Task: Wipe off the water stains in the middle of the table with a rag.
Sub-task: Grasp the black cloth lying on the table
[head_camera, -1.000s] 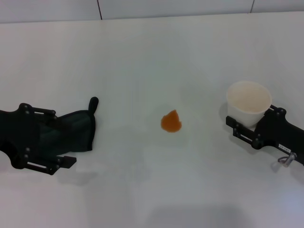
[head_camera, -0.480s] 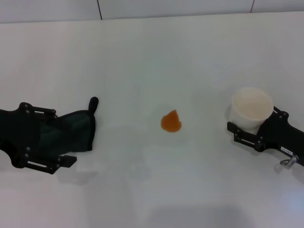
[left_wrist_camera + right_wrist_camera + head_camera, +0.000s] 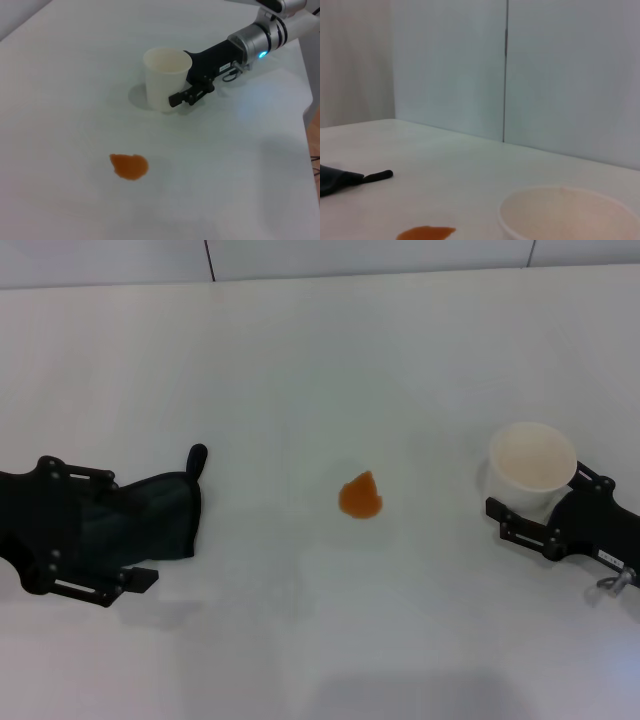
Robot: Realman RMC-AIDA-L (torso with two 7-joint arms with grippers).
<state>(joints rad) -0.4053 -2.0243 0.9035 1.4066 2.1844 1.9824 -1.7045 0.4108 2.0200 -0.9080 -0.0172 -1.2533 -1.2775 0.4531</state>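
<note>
Left gripper (image 3: 135,540) at table's (image 3: 320,360) left edge, open above rag (image 3: 165,510). Orange water stains (image 3: 360,497) mid-table, well apart rightward. Right gripper (image 3: 530,515) near right edge, closed on pale cup (image 3: 532,465).

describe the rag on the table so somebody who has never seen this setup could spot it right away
Start from the white table and find the orange water stains near its middle. On the robot's left of that blob, under the left gripper, lies the rag. It is the only dark green-black cloth, with a small black loop tab at its far corner, unlike the pale cup at the right gripper.
</note>
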